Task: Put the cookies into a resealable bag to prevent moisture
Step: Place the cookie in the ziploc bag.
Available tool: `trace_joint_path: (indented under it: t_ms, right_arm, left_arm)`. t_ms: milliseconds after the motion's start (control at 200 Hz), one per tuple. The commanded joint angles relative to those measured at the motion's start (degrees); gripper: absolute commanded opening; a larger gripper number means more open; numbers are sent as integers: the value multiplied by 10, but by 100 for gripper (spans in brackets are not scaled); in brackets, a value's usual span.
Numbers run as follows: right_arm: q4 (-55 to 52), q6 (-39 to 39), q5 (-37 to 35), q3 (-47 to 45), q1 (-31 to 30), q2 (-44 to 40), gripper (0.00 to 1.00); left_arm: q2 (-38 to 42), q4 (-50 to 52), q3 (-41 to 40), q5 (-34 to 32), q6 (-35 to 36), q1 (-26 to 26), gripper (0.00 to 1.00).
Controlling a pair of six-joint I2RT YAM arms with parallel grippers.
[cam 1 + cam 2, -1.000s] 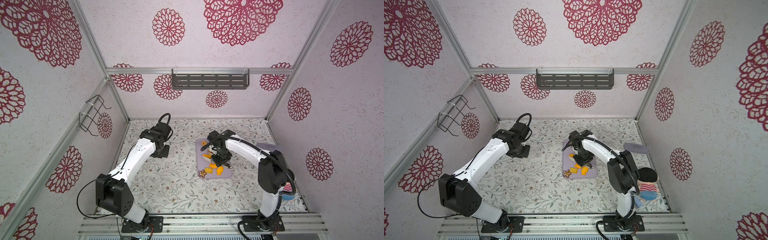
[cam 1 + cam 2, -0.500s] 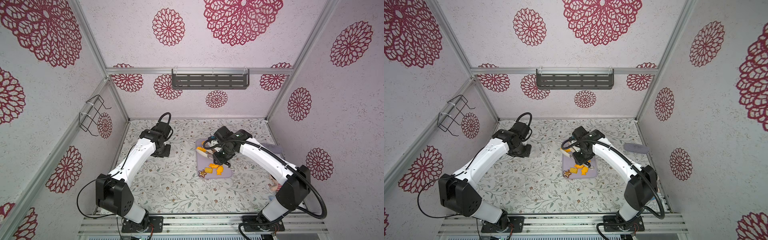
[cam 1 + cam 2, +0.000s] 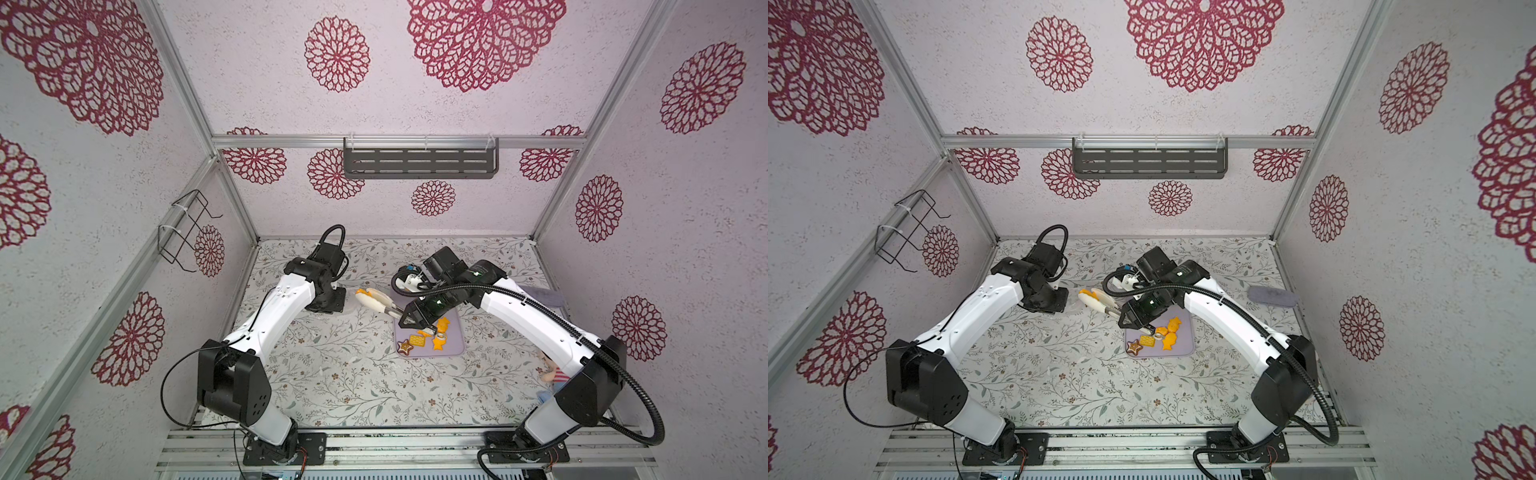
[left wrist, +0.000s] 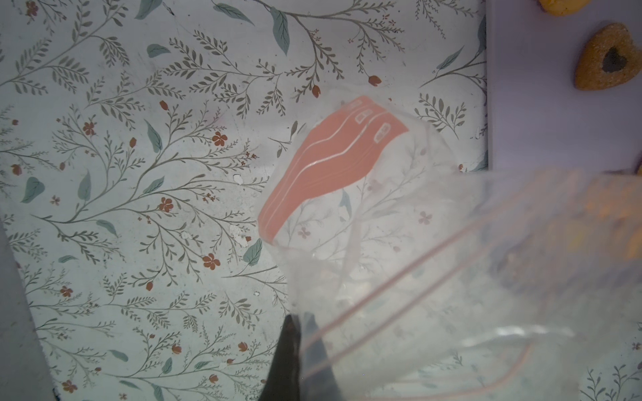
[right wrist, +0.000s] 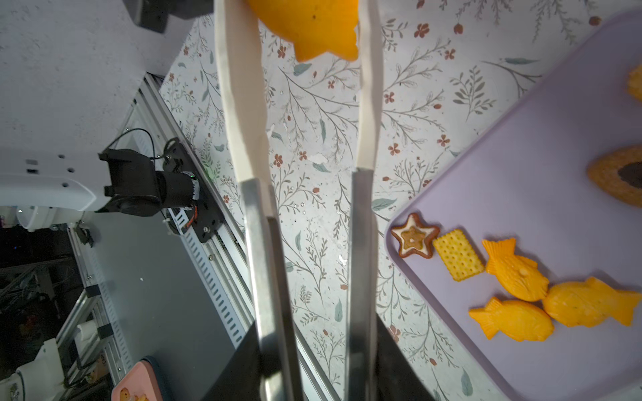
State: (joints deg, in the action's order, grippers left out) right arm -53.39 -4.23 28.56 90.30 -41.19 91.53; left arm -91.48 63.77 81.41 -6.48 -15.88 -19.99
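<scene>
- Top views: the right gripper [image 3: 409,319] is clamped on the handles of the tongs [image 3: 380,302]. Their white tips pinch one orange cookie [image 3: 360,293] above the bare bench [image 3: 332,374], between the far left corner of the tray [image 3: 457,348] and the left arm [image 3: 291,303]. Some other cookies [image 3: 1163,338] lie toward the tray's near edge.
- Left wrist: the left gripper [image 4: 298,333] is pinched tight on an edge of the resealable bag [image 4: 451,277], which hangs over the bench near the tray's left edge. How far its mouth gapes: cannot tell.
- Right wrist: tong arms are squeezed narrow, with the cookie caught at the tips. A star, a cracker and fish sit at the tray's near corner.
- Judgement: the carry to the bag is in hand. Next, align the tips over the mouth, lower them in, and ease the squeeze. This needs the mouth held open.
</scene>
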Motion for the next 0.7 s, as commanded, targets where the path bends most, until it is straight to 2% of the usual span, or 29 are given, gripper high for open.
trace_joint_path:
  t_ms: [0,330,600,695]
  right_arm:
    - [39,-18,52,30,0,4,33]
    - [139,-77,119,-2,-1,29,33]
    - [212,-125,133,-67,22,1,33]
    - [258,-151,159,-99,31,-17,33]
  left_arm:
    - [-5,-20,6,19,4,-2,0]
    - [4,-57,-12,74,-4,-3,0]
    - [28,-103,-45,123,-25,6,0]
    - [35,-123,-55,150,-30,10,0]
